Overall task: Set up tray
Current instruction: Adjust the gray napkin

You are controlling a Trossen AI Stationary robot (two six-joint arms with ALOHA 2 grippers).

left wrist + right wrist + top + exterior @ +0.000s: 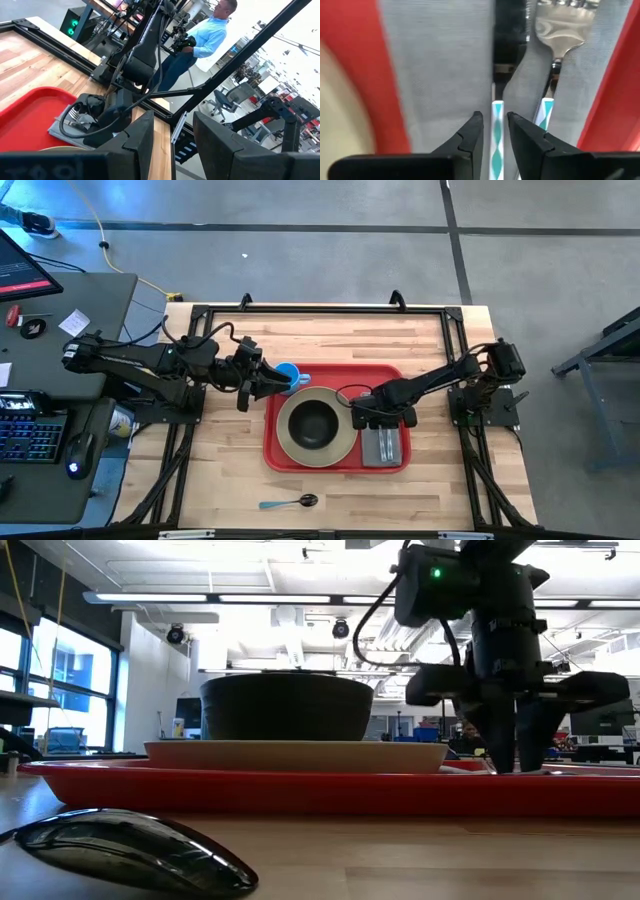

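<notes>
The red tray (285, 460) lies mid-table and carries a beige plate (343, 442) with a dark bowl (313, 423) on it. A grey napkin (383, 445) covers the tray's right part. On it lie a fork (560, 30) and a second utensil with a teal-and-white handle (497, 130). My right gripper (495, 120) points down over the napkin, barely open, with a finger on either side of that handle and a small gap to each. My left gripper (268, 383) is part open and nearly level, held much higher than the blue cup (290, 375), which stands at the tray's far left corner. The cup is hidden in the left wrist view.
A teal-handled spoon (290, 502) lies on the bare wood near the table's near edge, in front of the tray. A black frame (320, 308) runs along the table's far edge. A person (205, 37) stands in the room beyond the table.
</notes>
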